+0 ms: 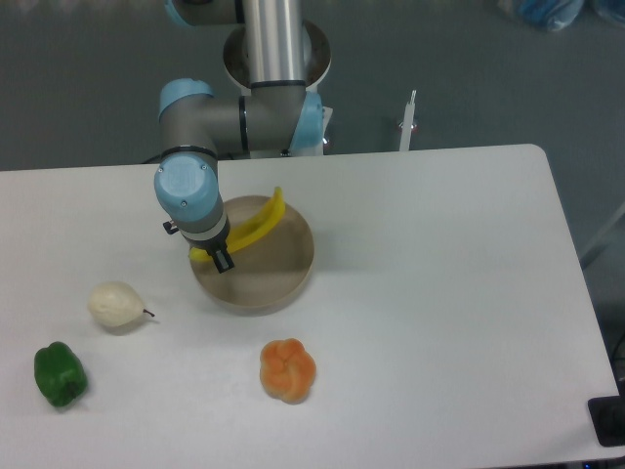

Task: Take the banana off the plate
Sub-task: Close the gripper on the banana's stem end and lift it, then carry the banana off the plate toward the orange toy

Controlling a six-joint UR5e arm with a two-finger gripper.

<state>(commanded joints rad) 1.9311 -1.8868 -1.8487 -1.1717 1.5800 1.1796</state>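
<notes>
Nearest the camera, an orange knobbly roll (pixel 288 370) is seen on the white counter (pixel 439 293), with a green pepper (pixel 60 374) at the front left and a pale pear (pixel 116 306) a little behind it. These three lie well apart from one another and from the plate.

Further back, the plate (pixel 283 278) sits near the middle of the counter — a round beige disc with a low rim. The banana (pixel 262 223) is found at the plate's left and rear part, tilted, with its far tip raised above the back rim and its lower end down by the arm's wrist. A small patch of yellow is also seen just left of the dark fingers (pixel 223 258), so the banana's lower end appears to lie right at them, passing under or between them. The fingers are pointed down over the plate's left edge, largely covered by the blue-capped wrist (pixel 187 193); whether they are closed on the banana or merely beside it cannot be told — contact is hidden.

Behind the plate, the arm's grey column (pixel 274 44) rises at the counter's far edge.
</notes>
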